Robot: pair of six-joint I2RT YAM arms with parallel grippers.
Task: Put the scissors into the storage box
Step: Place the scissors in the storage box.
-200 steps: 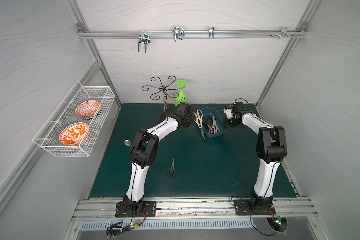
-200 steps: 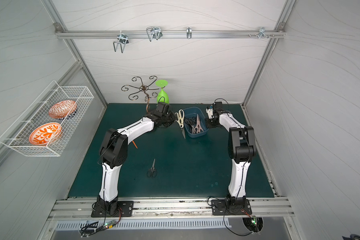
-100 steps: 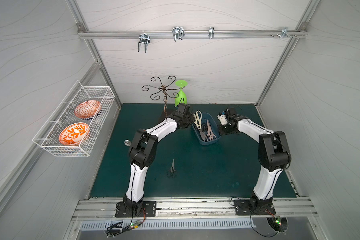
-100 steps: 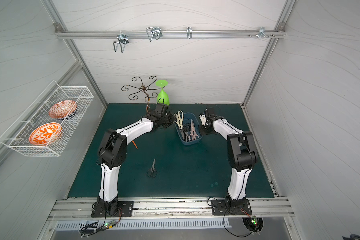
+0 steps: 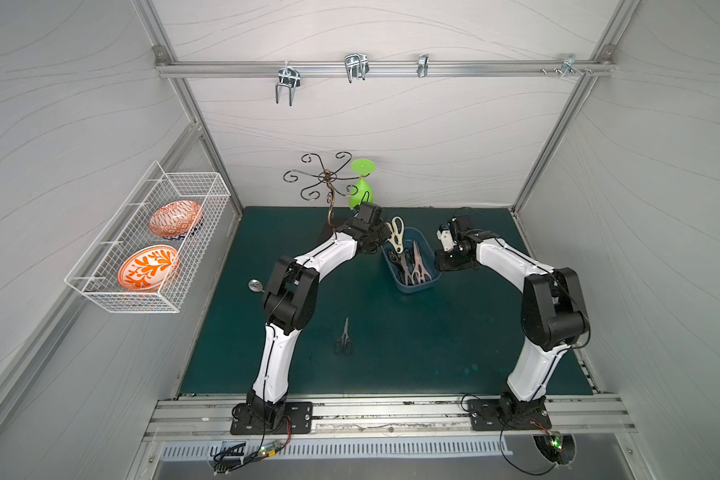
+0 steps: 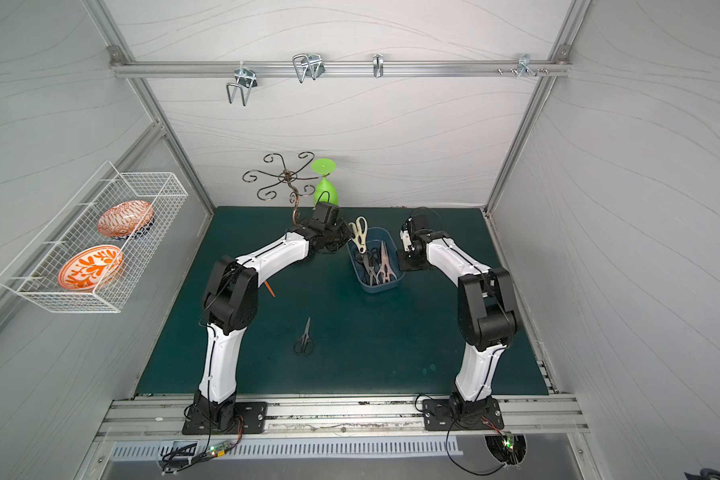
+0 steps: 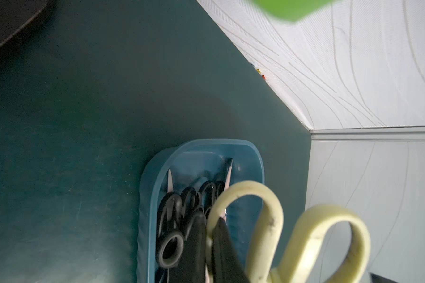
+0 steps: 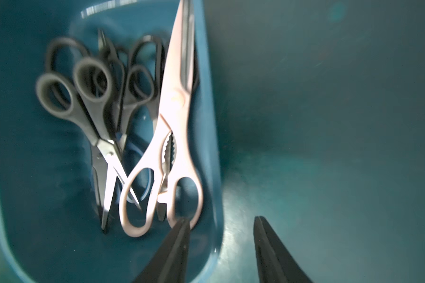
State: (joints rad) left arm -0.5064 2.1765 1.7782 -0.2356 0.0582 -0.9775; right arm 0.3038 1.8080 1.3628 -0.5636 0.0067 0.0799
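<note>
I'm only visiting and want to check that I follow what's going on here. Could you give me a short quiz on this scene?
1. True or false: the left gripper grips the cream shears.
2. How many pairs lie on the mat, outside the box? A) none B) one C) three
3. Fill in: the right gripper has its jaws ___.
Key: 1 true. 2 B, a black pair. 3 open, one finger inside the box wall and one outside.

White walls (image 5: pixel 391 124), dark green tabletop (image 5: pixel 425 353)
</note>
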